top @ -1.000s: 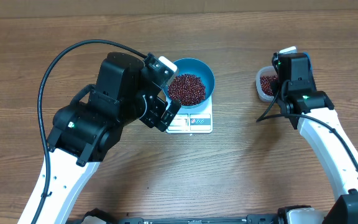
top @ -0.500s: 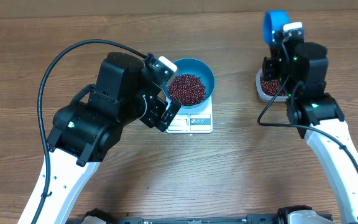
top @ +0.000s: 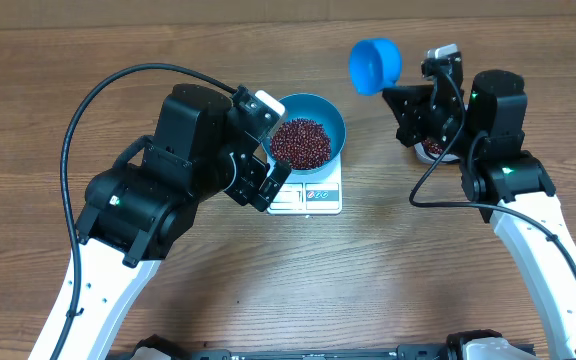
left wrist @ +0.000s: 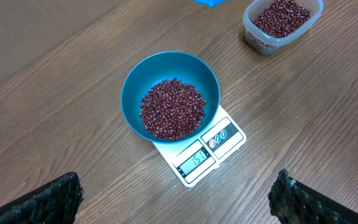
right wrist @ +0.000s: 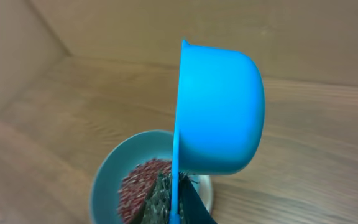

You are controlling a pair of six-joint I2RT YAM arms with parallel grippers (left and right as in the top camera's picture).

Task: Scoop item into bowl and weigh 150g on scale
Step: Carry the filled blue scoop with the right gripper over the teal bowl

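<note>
The blue bowl (top: 308, 135) stands on the white scale (top: 313, 197) and holds a heap of red-brown beans (top: 301, 142). In the left wrist view the bowl (left wrist: 170, 93) and the scale (left wrist: 201, 157) lie ahead of my left gripper (left wrist: 179, 205), which hangs wide open with nothing in it. From overhead the left gripper (top: 271, 180) is at the scale's left edge. My right gripper (top: 408, 105) is shut on the handle of a blue scoop (top: 374, 66), held in the air to the right of the bowl. The scoop (right wrist: 219, 118) is tipped on its side; no beans show in it.
A clear plastic tub (left wrist: 283, 22) of beans sits to the right of the scale, mostly hidden under the right arm from overhead. A black cable (top: 98, 90) loops above the left arm. Bare wooden tabletop (top: 368, 280) stretches in front of the scale.
The right arm has lifted the scoop from above the tub and swung it left towards the bowl. The left arm and the bowl have not moved.
</note>
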